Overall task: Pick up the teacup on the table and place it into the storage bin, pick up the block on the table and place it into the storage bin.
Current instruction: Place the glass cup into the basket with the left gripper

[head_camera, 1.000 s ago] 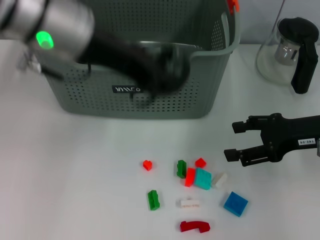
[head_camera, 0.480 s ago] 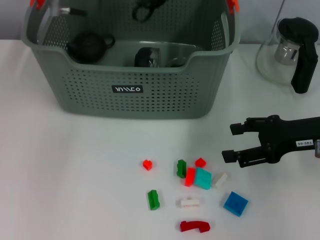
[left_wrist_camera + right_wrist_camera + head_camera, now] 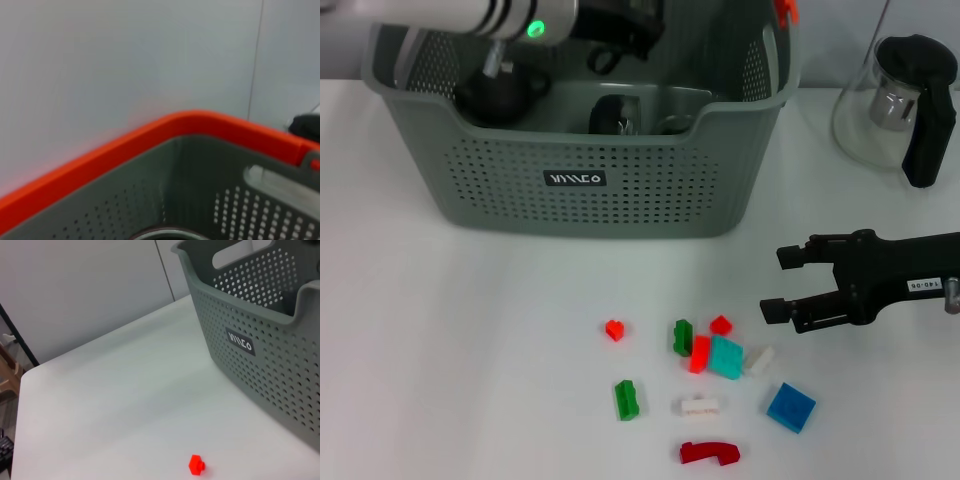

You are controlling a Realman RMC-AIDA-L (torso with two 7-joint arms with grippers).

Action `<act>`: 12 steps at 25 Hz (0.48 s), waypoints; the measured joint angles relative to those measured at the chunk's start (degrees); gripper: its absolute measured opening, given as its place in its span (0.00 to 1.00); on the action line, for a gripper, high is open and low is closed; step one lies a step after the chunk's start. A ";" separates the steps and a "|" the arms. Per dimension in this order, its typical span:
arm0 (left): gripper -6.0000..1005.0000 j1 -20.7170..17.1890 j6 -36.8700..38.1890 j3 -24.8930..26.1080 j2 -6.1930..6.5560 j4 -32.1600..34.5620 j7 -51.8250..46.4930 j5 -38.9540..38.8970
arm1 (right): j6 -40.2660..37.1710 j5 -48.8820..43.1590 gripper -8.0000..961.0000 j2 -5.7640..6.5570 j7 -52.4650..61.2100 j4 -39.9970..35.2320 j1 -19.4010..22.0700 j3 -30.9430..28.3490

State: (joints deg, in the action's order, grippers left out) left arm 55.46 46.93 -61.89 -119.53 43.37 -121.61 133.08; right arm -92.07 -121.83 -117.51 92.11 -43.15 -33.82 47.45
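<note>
Movement is all on the left side: the left arm, mostly out of the head view half a second ago, is now in fuller view over the far left corner of the storage bin [image 3: 620, 190], its black left claw [image 3: 620, 25] hanging above the bin's back wall; whether its fingers are apart or together I cannot tell. Its wrist view shows mostly the white wall behind, with the bin's orange rim and grey wall below. Inside the bin sit a dark teapot-like vessel [image 3: 495, 95] and, near the front wall, a dark teacup [image 3: 615, 115], but there is another dark, cup-like thing at the left claw. The right claw [image 3: 782, 283], fingers apart and empty, has crept slightly toward the scattered blocks near the front edge of the bench, with the white block [image 3: 758, 360] and teal block [image 3: 726, 357] closest. Placing things in the bin appears to be the step at hand.
</note>
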 joint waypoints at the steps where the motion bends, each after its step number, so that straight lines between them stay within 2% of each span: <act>1: 0.06 -0.07 -0.70 -0.23 -0.43 -0.27 0.06 0.89 | 0.02 0.00 0.98 0.00 0.00 0.05 0.00 0.00; 5: 0.06 -0.31 -1.53 -0.60 -1.75 -0.49 0.21 3.65 | 0.12 0.00 0.99 0.00 0.00 0.09 0.03 0.00; 12: 0.07 -0.67 -1.72 -0.86 -2.75 -0.57 -0.26 7.00 | 0.72 0.07 0.98 0.00 -0.07 0.32 0.06 0.00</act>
State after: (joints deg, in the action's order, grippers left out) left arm 54.79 45.20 -62.75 -122.28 42.80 -121.87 140.07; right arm -91.35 -121.77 -117.51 92.04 -42.83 -33.76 47.46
